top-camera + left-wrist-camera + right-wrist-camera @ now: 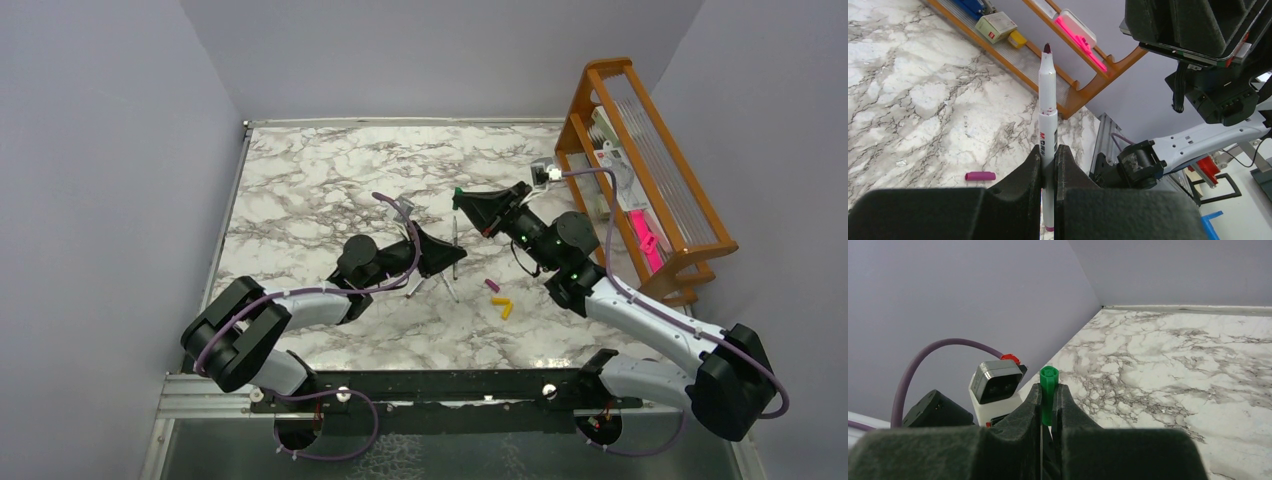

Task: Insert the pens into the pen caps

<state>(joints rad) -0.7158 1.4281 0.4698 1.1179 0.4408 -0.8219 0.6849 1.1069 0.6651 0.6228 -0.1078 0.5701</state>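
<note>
The left gripper [1048,159] is closed on a slim silvery-white marker pen with red lettering [1047,95]. It pinches the pen low on the barrel, so most of the barrel and the bare dark maroon tip stick out past the fingertips.

The right gripper [1048,399] is clamped on a small stubby green plastic cap [1048,380], whose round open end pokes out just past its fingertips. From above, this gripper sits just ahead of the left one. The cap is near the held pen's tip, with a gap between them.

On the white marble-patterned table [300,190], at least two more thin grey pens [450,290] lie just under the left gripper. A short magenta cap [980,176] lies near its side, and two yellow-orange caps [503,306] lie close together just beyond that. An orange wooden rack [603,68] stands behind the right gripper.
</note>
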